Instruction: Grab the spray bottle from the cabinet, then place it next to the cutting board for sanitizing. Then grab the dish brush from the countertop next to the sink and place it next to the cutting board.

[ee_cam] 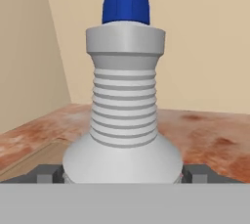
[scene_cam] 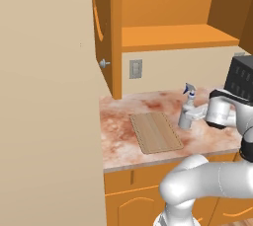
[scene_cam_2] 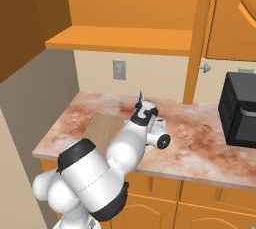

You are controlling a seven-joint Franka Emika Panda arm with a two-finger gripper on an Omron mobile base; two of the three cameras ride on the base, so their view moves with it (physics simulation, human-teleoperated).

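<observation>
The spray bottle, grey with a white-and-blue nozzle, stands upright on the countertop just right of the cutting board. My gripper reaches in from the right. Its fingers sit against both sides of the bottle's lower body. In the hand view the spray bottle rises between the fingertips, with the cutting board at lower left. The right base view has the nozzle of the spray bottle above the gripper, and the cutting board partly behind my arm. The dish brush and the sink are out of view.
The cabinet hangs open above the counter, its door swung out to the left. A black appliance stands on the counter to the right. A tall beige wall closes off the left. An outlet is on the back wall.
</observation>
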